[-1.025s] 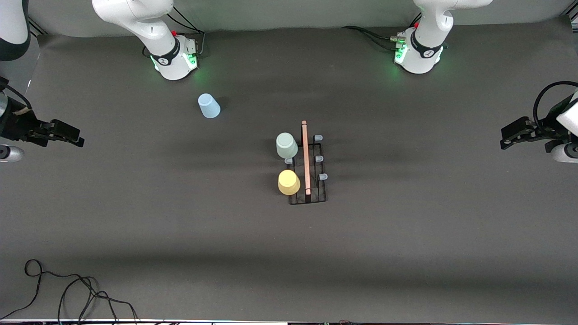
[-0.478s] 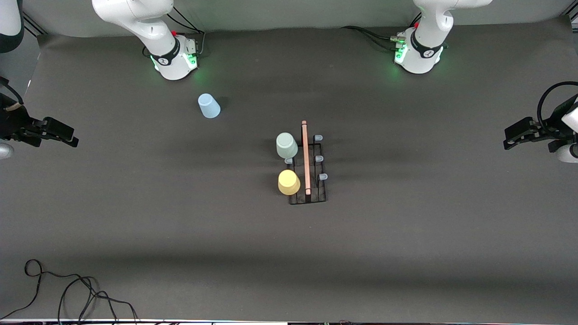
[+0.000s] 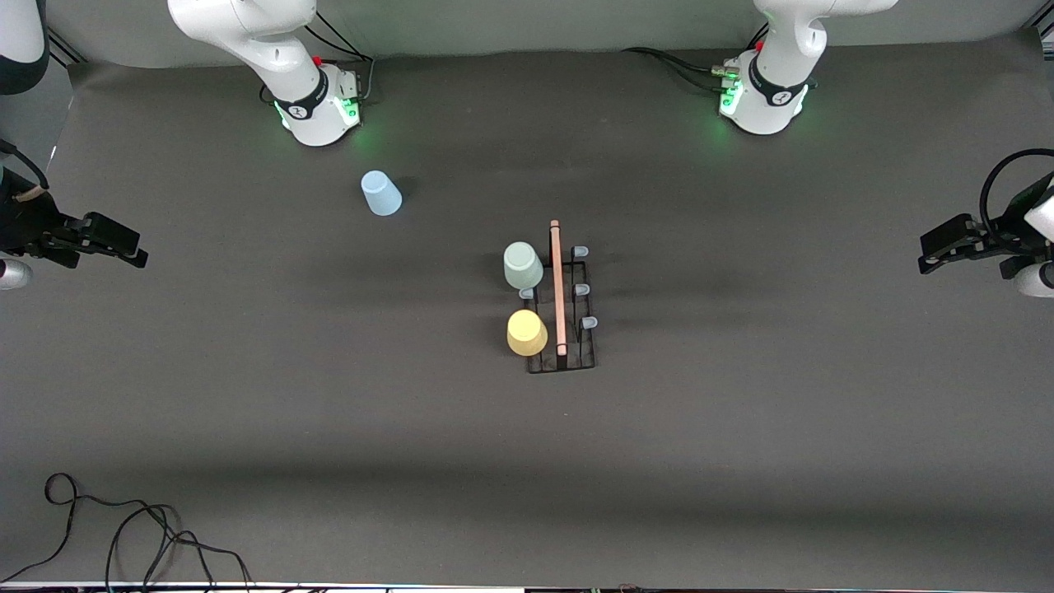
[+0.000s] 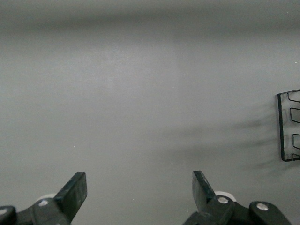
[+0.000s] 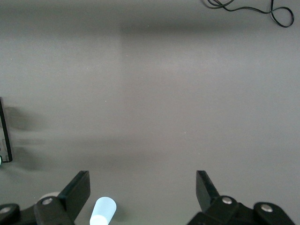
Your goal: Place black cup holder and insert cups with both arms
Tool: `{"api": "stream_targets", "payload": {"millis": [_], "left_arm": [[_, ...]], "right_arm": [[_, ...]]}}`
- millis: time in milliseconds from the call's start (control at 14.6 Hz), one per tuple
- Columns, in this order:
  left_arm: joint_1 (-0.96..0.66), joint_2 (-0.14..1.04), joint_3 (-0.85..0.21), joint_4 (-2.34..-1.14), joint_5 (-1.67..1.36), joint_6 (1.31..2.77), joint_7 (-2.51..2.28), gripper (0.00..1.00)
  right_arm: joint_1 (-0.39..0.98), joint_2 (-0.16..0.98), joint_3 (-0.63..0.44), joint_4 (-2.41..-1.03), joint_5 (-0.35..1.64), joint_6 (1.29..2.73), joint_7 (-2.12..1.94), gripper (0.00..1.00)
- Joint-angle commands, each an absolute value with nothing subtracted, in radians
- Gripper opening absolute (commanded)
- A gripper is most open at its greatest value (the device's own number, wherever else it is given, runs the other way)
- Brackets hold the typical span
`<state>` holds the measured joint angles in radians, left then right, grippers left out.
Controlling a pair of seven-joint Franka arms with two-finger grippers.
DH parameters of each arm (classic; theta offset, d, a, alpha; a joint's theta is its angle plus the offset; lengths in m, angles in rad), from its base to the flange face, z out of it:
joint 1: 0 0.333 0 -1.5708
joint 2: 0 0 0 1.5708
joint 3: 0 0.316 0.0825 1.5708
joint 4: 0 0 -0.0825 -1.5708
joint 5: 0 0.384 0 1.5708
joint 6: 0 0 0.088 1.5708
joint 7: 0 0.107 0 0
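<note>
The right gripper [image 3: 123, 247] hung over the bare table at the right arm's end, its jaws spread wide and holding nothing; the right wrist view confirmed the gap between its fingers [image 5: 77, 190] with grey mat and the light blue cup showing between them. That same wrist view caught the light blue cup [image 5: 103, 212] close under the gripper, a sliver of the rack's black edge [image 5: 4, 136], and a black cable [image 5: 255, 7] looped on the mat. In the front view the light blue cup [image 3: 380, 193] stood mouth-down on the table [image 3: 741, 428] near the right arm's base [image 3: 317, 111], well apart from the black cup holder [image 3: 562, 309] at mid-table. The pale green cup [image 3: 523, 265] and the yellow cup [image 3: 526, 333] sat upside down on pegs along the holder's side toward the right arm's end, the yellow one nearer the front camera; the wooden rod handle [image 3: 557, 288] ran between them and three bare pale-tipped pegs [image 3: 581, 289]. The left gripper [image 3: 939, 247] waited over the left arm's end of the table, likewise open and empty; the left wrist view showed its parted fingers [image 4: 75, 190] and just a corner of the holder's wire frame [image 4: 288, 126], no cups.
</note>
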<state>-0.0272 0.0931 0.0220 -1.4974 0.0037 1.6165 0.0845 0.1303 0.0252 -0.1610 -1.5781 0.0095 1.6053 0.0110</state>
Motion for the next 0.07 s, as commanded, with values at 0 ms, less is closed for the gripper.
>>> {"api": "stream_targets", "payload": {"millis": [0], "left_arm": [[-0.021, 0.086, 0.021, -1.502, -0.005, 1.632, 0.09, 1.0]], "right_arm": [[0.109, 0.005, -0.14, -1.585, -0.011, 1.6, -0.005, 1.0]]}}
